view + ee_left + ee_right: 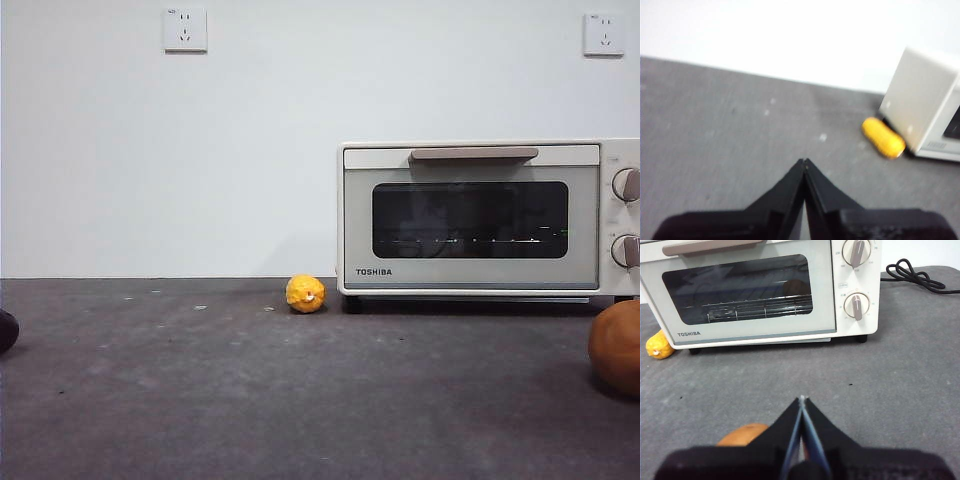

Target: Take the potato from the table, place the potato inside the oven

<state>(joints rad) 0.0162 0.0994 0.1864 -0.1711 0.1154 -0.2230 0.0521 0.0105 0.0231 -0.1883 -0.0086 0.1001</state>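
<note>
Nearest the front camera, the potato (616, 346) sits on the dark grey tabletop (300, 400) at the right edge, in front of the oven's knob side and apart from it. In the right wrist view the right hand (802, 400) hangs above the potato (742, 435), its jaws pressed together on nothing. Behind stands the cream TOSHIBA toaster oven (480, 215), door closed, with a small bumpy yellow corn-like thing just beside its left corner. Further left, the left hand (804, 162) hovers over bare tabletop, jaws together and empty.
</note>
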